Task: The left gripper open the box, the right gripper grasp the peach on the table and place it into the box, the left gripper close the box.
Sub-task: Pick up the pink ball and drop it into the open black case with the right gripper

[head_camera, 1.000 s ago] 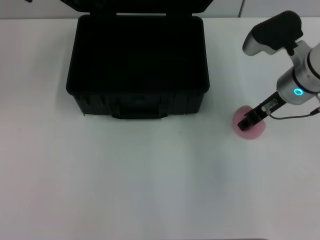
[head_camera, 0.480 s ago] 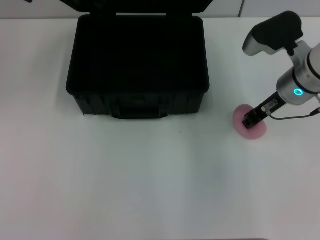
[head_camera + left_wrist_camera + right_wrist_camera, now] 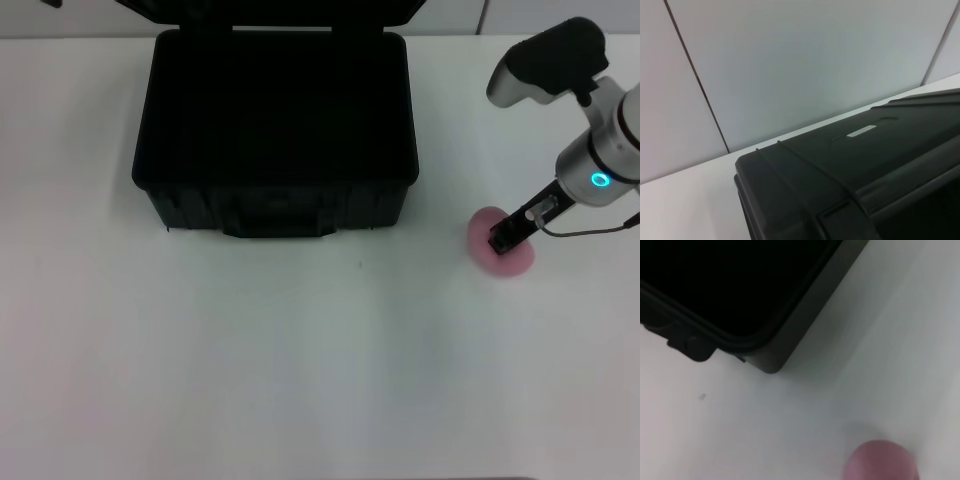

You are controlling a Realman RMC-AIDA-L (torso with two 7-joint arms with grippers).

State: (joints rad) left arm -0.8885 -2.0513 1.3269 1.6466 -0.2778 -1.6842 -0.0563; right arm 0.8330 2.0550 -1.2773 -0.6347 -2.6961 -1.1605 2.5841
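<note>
The wide white table [image 3: 300,380] carries a large black hard plastic box [image 3: 275,140] with ribbed sides, its lid raised, toward the far side. To the box's right lies a small round pale pink peach [image 3: 500,258] on the table. The black narrow right hand [image 3: 500,240] sits over the peach's top; whether it grips cannot be told. The left hand is out of view.

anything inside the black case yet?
Nothing visible inside the open large black hard plastic case; its interior is dark, so the floor is hard to make out. The small round pale pink peach sits on the white table, under the right gripper.
</note>
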